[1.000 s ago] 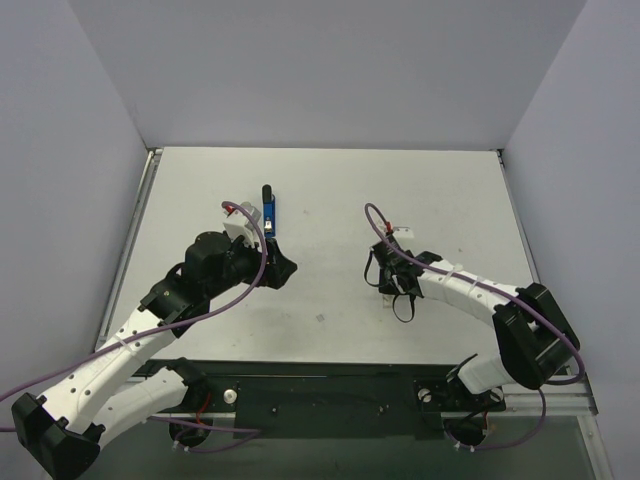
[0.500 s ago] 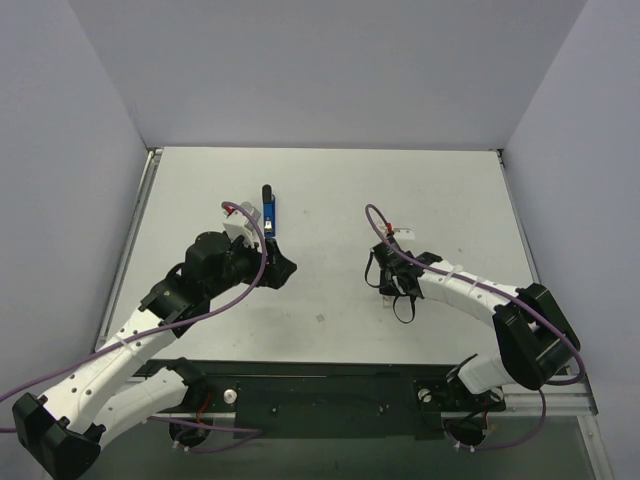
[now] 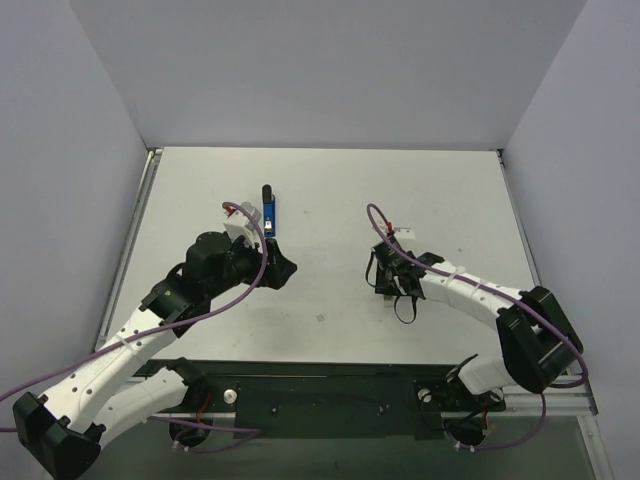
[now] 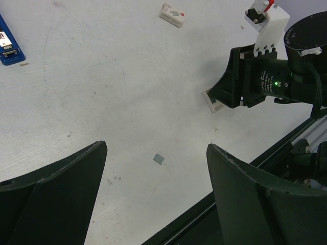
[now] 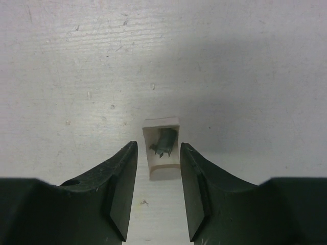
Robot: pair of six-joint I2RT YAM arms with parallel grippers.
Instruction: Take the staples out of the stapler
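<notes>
The table (image 3: 450, 190) is pale grey, and both arms reach out over it. The left arm (image 3: 130, 340) stretches forward and inward, to just left of the middle. The right arm (image 3: 470, 295) bends in toward the middle.

The stapler (image 3: 268, 215) lies flat on the table just beyond the left wrist, blue with its dark end pointing away. No gripper holds it. Whether its rail is open or still carries anything is too small to tell.

The left gripper (image 4: 156, 147) hangs above bare table with its jaws spread wide and nothing between them. The right gripper (image 5: 158, 148) points down at the table. Its jaws stand apart on either side of a small pale tray (image 5: 162, 166), with a gap showing on one side, so it grips nothing.

A small white box (image 4: 172, 14) sits on the table beyond the right gripper.

The tray rests on the table. The staples (image 5: 164, 143), a short dark-grey clump, lie inside it. A stray grey bit (image 4: 159, 159) lies alone between the two arms and may be a loose staple.

With staples lying in the tray well apart from the stapler, the unloading looks mostly done. What may be left is drawing the right arm clear and checking the rail for leftovers.
</notes>
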